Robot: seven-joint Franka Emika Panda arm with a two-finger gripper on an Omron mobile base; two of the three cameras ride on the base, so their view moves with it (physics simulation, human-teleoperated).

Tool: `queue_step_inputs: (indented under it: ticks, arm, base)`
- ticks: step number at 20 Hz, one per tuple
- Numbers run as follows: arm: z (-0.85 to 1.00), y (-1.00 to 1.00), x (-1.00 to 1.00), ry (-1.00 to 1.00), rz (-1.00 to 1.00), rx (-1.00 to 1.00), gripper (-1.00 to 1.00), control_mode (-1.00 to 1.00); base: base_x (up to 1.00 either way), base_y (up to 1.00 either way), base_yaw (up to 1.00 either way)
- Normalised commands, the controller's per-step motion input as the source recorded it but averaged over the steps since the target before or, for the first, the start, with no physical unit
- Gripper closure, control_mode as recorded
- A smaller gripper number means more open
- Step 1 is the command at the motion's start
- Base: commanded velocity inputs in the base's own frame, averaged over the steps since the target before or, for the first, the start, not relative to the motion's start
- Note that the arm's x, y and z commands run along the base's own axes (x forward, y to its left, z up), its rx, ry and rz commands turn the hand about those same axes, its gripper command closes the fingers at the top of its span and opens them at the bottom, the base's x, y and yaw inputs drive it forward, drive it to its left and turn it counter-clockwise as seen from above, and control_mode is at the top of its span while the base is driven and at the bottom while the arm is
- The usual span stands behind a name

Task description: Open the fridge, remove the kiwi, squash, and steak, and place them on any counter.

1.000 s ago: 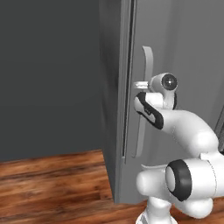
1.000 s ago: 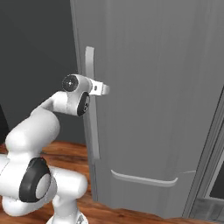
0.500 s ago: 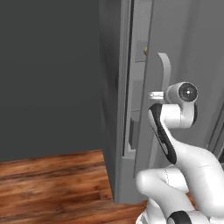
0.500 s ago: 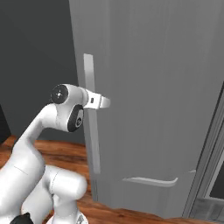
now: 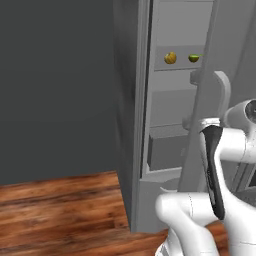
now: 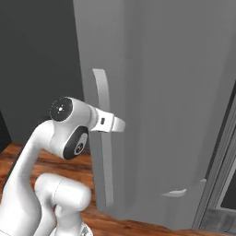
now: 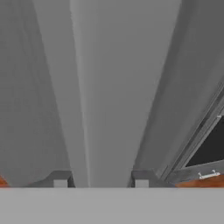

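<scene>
fridge (image 5: 165,150) ajar; squash (image 5: 170,58), kiwi (image 5: 194,58) shelved.

The fridge (image 5: 150,150) stands ajar; a narrow gap left of the gripper (image 7: 100,179) exposes its shelves. The door's handle (image 6: 103,138) lies between the gripper's fingertips (image 7: 59,179), the door directly ahead blocking passage.

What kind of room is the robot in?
Most likely a kitchen. There's a tall grey fridge with a long bar handle, its door partly open, and on a shelf inside sit a yellow-orange squash and a green kiwi. The floor is wooden.
</scene>
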Motion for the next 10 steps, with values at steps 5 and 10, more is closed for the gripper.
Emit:
queue_step_inputs:
  ticks: [5, 10]
  arm:
    - [-0.23, -0.40, -1.00, 0.01, -0.01, 0.00, 1.00, -1.00]
    - [-0.02, -0.31, -1.00, -0.10, 0.00, 0.00, 1.00, -1.00]
  base:
    - [0.00, 0.00, 0.00]
    - [0.00, 0.00, 0.00]
